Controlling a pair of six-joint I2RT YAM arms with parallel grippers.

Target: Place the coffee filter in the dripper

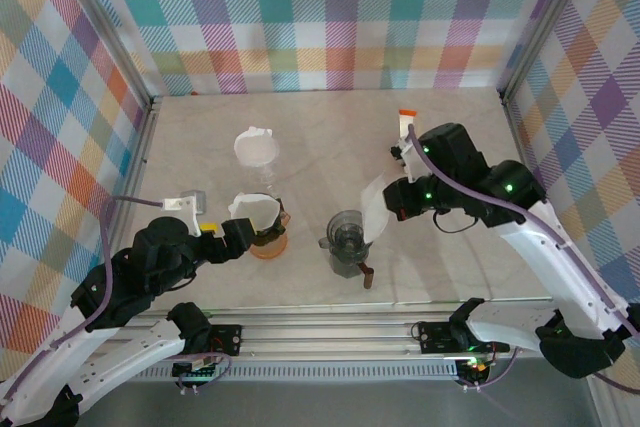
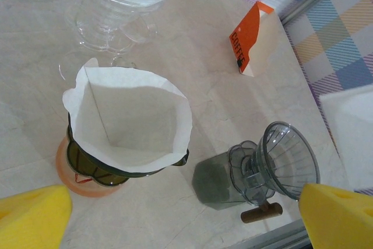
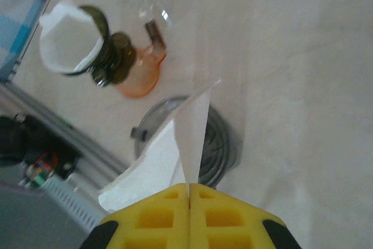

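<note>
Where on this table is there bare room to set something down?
Bare marble: the back strip between the clear dripper and orange box, and the back left corner. Crowded: the front middle, where the olive dripper, grey dripper, open left gripper and right gripper pinching a filter bunch.

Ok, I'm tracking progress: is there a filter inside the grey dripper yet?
No, the grey dripper is bare inside, ribs showing, while the right pincer grips a filter.
</note>
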